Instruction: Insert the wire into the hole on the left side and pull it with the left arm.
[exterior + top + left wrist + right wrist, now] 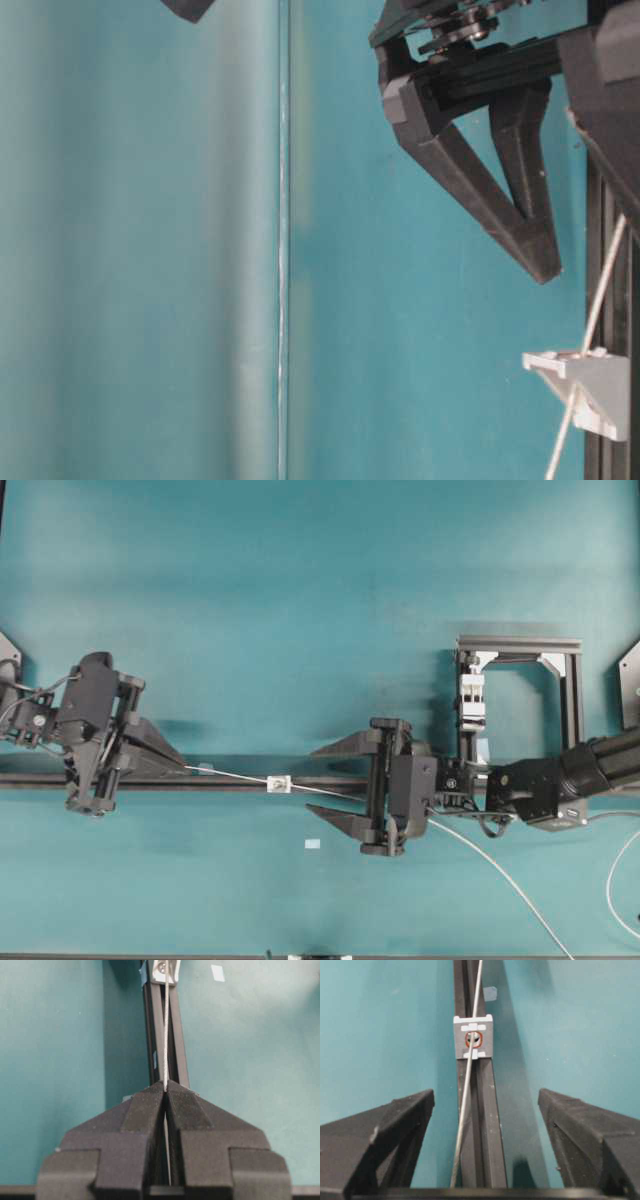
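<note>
the wire [232, 773] is thin and pale, and it runs along the black rail [330, 780] that lies across the teal table [300, 600]. it goes right through the hole [473, 1039] in the little white square fitting [279, 783] that sits on the rail. the hole is dark and round with a red ring around it

the left gripper [165, 1085] is squeezed tight on the wire. its two dark fingers [145, 1110] press together and the wire comes out from right between their tips, going straight to the fitting. from above, this gripper sits on the left side of the fitting, well apart from it, and the wire looks pulled straight

the right gripper [485, 1110] is on the other side of the fitting with its fingers [395, 1120] spread wide. the wire passes between them and neither finger touches it. behind this gripper the wire trails off in a long curve toward the bottom right of the table

a small pale tape piece [312, 844] lies on the table near the rail
</note>
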`<state>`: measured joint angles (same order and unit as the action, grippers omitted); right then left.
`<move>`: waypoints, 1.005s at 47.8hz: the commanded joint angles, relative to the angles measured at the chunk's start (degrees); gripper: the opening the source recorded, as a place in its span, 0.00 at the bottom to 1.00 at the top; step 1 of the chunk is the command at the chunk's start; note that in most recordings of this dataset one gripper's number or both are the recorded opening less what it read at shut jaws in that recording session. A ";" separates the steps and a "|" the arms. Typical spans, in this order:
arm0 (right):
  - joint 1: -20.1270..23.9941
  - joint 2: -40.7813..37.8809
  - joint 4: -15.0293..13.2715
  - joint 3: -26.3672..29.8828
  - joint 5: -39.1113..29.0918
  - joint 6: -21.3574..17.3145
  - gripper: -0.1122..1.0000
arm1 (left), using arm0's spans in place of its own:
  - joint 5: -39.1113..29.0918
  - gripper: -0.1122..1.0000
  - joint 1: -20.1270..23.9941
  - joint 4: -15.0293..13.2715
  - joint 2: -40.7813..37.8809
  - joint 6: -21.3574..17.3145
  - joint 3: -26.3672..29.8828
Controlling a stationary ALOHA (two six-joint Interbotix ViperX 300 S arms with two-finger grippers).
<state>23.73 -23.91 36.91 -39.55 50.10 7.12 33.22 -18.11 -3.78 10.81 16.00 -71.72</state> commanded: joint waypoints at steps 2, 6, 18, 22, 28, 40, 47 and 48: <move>0.00 2.20 0.00 0.35 0.18 0.00 0.93 | -0.35 0.01 -0.35 0.18 1.32 0.09 0.18; 0.09 2.20 -0.09 0.35 0.26 0.00 0.93 | -1.14 0.01 -0.44 0.18 0.97 0.18 0.18; 0.09 2.20 -0.09 0.35 0.26 0.00 0.93 | -1.58 0.01 -0.44 0.26 -1.41 0.18 1.93; 0.00 2.20 -0.09 0.35 0.18 0.00 0.93 | -2.55 0.01 -0.44 0.35 -2.55 0.09 2.29; 0.00 2.11 -0.09 0.35 0.26 0.00 0.93 | -4.92 0.01 -0.44 0.35 -3.34 0.18 2.29; 0.09 2.72 0.00 0.35 0.09 0.26 0.93 | -5.54 0.05 -0.44 0.35 -1.14 0.97 1.93; 0.09 2.72 -0.09 0.35 0.00 0.26 0.93 | -5.63 0.23 -0.35 0.35 0.18 1.76 1.23; 0.09 2.72 -0.09 0.35 0.00 0.26 0.93 | -5.63 0.27 -0.35 0.35 0.26 1.85 1.05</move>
<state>23.73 -23.55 36.91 -39.55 49.92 7.47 27.42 -18.28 -3.60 9.84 17.67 -70.58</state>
